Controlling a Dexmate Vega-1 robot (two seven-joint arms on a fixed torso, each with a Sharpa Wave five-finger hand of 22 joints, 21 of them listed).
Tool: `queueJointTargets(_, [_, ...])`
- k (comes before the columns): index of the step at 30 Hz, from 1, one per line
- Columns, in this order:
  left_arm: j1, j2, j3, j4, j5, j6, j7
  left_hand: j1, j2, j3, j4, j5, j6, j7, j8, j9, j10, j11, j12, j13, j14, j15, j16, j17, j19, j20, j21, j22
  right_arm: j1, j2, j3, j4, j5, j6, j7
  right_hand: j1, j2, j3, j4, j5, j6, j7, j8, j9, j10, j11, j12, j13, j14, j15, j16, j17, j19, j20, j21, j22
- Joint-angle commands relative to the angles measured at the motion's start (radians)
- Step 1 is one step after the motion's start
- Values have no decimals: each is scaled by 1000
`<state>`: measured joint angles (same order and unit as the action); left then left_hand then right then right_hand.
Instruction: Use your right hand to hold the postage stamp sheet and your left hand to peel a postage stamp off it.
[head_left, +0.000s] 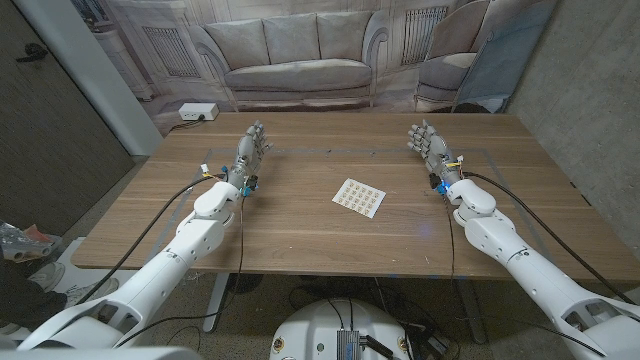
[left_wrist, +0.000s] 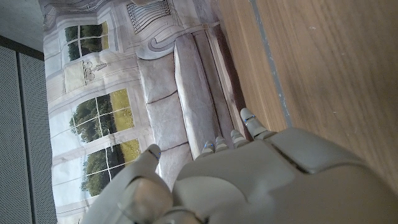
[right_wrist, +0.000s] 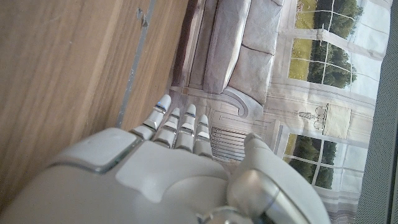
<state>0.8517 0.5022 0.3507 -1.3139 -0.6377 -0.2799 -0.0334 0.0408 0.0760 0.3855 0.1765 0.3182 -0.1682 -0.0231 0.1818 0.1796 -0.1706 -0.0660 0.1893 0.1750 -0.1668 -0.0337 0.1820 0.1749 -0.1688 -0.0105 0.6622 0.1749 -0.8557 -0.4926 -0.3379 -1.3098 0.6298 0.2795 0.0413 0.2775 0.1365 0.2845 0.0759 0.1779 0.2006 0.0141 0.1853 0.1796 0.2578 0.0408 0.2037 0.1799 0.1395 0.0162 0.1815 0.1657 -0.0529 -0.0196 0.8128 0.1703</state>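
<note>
stamp sheet (head_left: 359, 197): lies flat on the wooden table (head_left: 300, 235), about mid-table, slightly right of centre, turned at an angle; rows of small stamps on it; nothing touches it.
left hand (head_left: 250, 152): far left of the sheet, well apart from it, fingers straight and slightly spread, holding nothing.
right hand (head_left: 427, 146): far right of the sheet, well apart, fingers straight and apart, holding nothing.
backdrop (head_left: 300, 50): printed sofa scene behind the table's far edge.
white box (head_left: 198, 112): on the table at its far left corner.

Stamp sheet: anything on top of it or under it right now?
Nothing lies on the stamp sheet; its stamps show in rows. It lies flat on the wooden table; the table beneath is covered.
</note>
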Motion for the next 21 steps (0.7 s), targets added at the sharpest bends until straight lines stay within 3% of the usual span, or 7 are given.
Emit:
queueJointTargets(1, [23,-27,-46,-18,39,21,-22,0,81,6,-2,6,-103,-5,10,2,-118,-2,6,3,-106,-5,8,5,-116,-1,5,2,-36,60,78,-26,-67,-37,21,8,2,12,-6,4,57,-9,21,8,44,13,18,4,24,9,8,7,1,11,0,6])
queueJointTargets(6, [28,-40,-66,-20,47,26,-32,0,81,7,-2,7,-89,-16,14,3,-114,1,7,3,-103,-6,9,5,-114,1,4,2,-50,71,98,-43,-108,-45,23,21,-8,20,-26,3,11,-27,2,10,30,17,12,6,35,34,7,6,14,55,-7,7])
queueJointTargets(11, [29,-50,-76,-18,59,33,-41,0,81,7,-3,7,-89,-22,14,3,-111,5,8,3,-102,-5,8,5,-113,3,2,2,-75,62,107,-96,-175,-60,-4,27,-19,20,-38,1,-1,-28,0,10,18,13,7,6,39,46,7,6,16,77,-12,7])
queueJointTargets(21, [21,-67,-87,-6,76,44,-63,1,79,7,-4,8,-82,-32,15,3,-103,12,10,3,-97,2,9,4,-109,9,-2,2,-128,25,112,-201,-298,-122,-66,42,-24,25,-56,2,1,-33,3,10,24,14,10,7,45,50,7,5,19,88,-18,6])
